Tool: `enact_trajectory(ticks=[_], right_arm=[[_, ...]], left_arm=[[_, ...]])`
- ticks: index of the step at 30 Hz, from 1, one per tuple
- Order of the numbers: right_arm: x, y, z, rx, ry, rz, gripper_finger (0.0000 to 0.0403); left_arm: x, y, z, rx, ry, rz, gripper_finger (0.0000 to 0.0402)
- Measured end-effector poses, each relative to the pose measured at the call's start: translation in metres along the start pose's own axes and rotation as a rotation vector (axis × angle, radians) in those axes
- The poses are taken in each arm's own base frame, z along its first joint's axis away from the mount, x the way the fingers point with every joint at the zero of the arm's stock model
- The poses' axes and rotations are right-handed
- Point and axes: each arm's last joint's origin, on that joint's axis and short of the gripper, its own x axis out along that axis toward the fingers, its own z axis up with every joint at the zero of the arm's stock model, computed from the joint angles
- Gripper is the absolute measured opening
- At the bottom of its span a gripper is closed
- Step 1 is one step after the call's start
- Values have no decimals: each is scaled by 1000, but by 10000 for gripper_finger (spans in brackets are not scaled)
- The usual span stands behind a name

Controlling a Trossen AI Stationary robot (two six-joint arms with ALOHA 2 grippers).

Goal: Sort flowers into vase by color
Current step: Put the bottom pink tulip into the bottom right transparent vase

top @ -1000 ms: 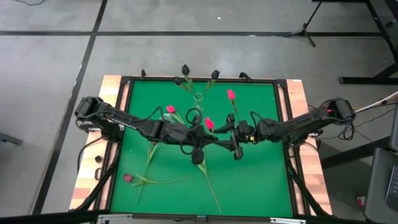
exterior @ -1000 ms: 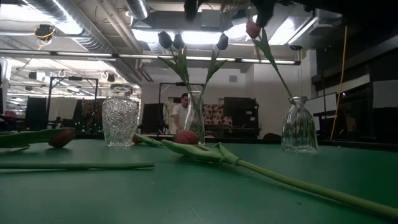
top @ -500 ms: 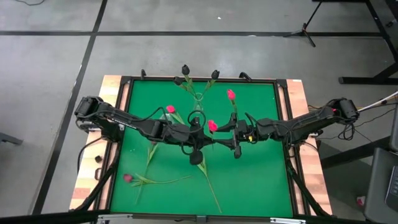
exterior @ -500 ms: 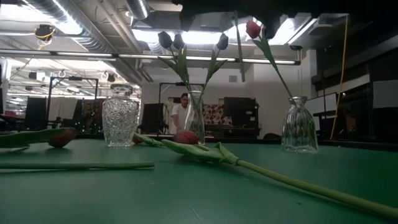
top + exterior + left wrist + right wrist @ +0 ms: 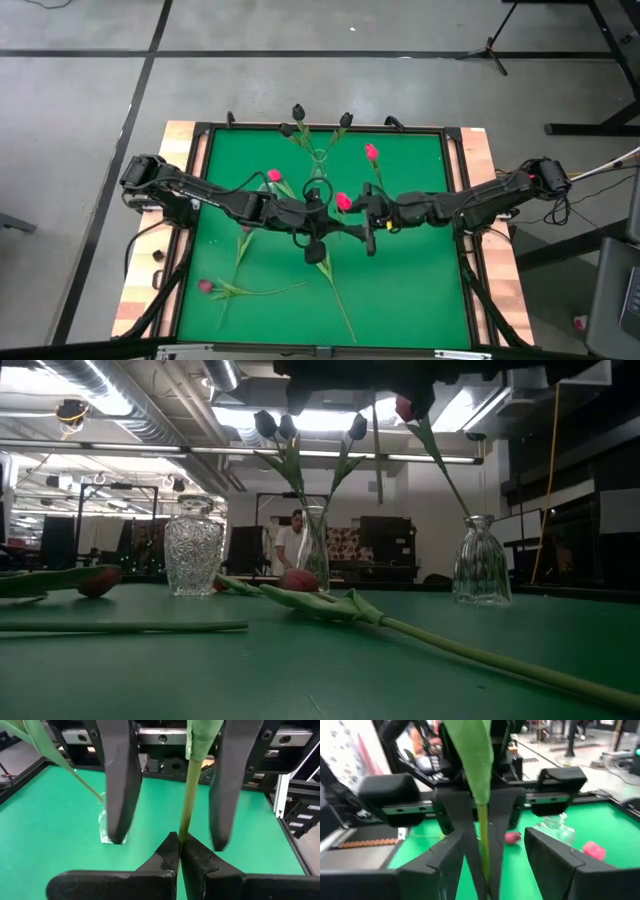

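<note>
Here the left gripper (image 5: pixel 178 845) is pinched tight on a tulip (image 5: pixel 343 201) stem above mid-tabletop (image 5: pixel 400 290) — slim green stalk, long leaf, bright pink-red head. The right gripper (image 5: pixel 492 852) straddles that stem, jaws spread — apparently not touching it.

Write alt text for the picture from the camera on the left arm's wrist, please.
The left arm's own fingers pinch a green flower stem that stands upright above a green table. The right arm's two dark fingers hang open on either side of the stem, not touching it, and a clear glass vase stands behind them.
</note>
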Motion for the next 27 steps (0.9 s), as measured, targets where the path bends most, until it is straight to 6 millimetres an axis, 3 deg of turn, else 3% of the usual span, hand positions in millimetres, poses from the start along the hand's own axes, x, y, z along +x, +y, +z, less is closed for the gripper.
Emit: enact_trajectory(ticks=[7, 17, 27], right_arm=[[0, 0, -1, -2, 22, -20, 178], [0, 0, -2, -5, 35, -21, 15], [-4, -1, 3, 21, 23, -57, 9]], left_arm=[[0, 0, -4, -6, 37, 4, 4], [0, 0, -4, -12, 38, 14, 4], [-1, -1, -5, -7, 54, 13, 45]])
